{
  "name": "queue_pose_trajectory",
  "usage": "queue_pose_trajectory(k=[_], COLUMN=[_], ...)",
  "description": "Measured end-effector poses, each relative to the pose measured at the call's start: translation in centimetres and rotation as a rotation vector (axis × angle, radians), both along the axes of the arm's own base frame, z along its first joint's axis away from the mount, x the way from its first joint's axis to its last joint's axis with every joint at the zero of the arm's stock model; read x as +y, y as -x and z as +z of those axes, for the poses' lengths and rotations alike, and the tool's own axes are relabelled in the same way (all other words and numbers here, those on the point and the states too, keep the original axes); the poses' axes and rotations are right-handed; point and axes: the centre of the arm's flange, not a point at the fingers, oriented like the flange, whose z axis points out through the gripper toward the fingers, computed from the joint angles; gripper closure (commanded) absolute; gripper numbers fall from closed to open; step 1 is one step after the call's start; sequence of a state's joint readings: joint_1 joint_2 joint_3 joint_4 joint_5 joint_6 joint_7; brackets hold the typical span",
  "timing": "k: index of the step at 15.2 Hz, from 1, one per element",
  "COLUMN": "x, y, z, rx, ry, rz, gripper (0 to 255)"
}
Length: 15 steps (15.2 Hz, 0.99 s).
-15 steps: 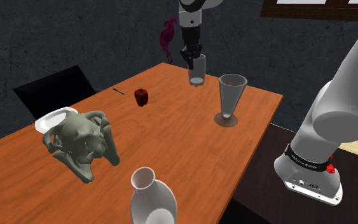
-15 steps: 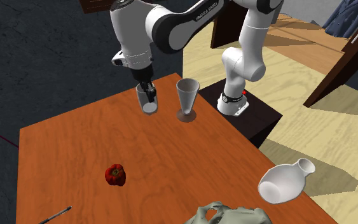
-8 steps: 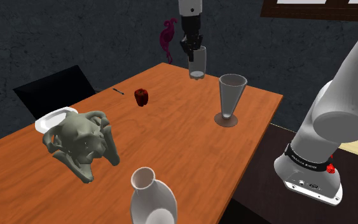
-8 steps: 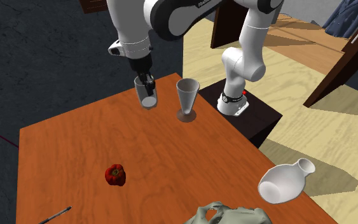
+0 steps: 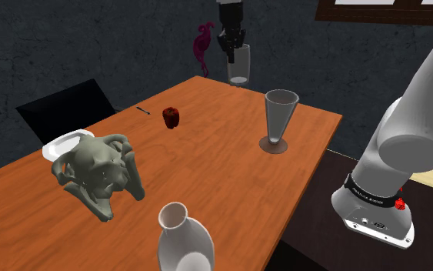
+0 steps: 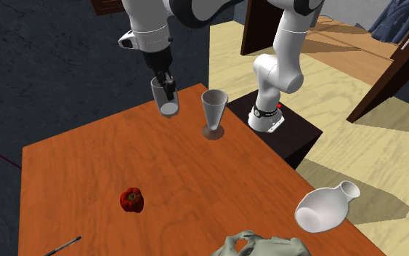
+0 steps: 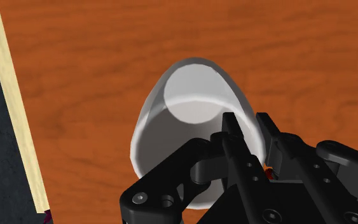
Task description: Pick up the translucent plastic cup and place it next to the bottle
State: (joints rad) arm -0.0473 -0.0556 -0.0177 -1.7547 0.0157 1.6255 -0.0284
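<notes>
Above the orange wooden table (image 5: 207, 146), far side, the black gripper (image 5: 231, 52) clamps a translucent tumbler cup (image 5: 240, 69) by its wall for carrying.

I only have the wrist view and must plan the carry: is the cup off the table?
Observer: Yes. In the shoulder view the cup, pinched by the gripper, hangs clear above the far end of the table.
Operator: Where is the bottle?
Observer: The white bottle is at the opposite end, nearest the shoulder camera.
Operator: Anything in between?
Observer: A tall cone-shaped glass stands near the cup; a grey sculpture lies close to the bottle.
</notes>
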Motion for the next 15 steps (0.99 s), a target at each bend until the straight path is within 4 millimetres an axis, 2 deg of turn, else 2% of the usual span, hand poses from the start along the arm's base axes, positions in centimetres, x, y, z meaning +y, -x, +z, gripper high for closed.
queue_pose_trajectory(k=[15], x=[0.1], y=[-0.1], z=[8.0], rx=[0.0], ry=[0.0], rz=[0.0], gripper=[255])
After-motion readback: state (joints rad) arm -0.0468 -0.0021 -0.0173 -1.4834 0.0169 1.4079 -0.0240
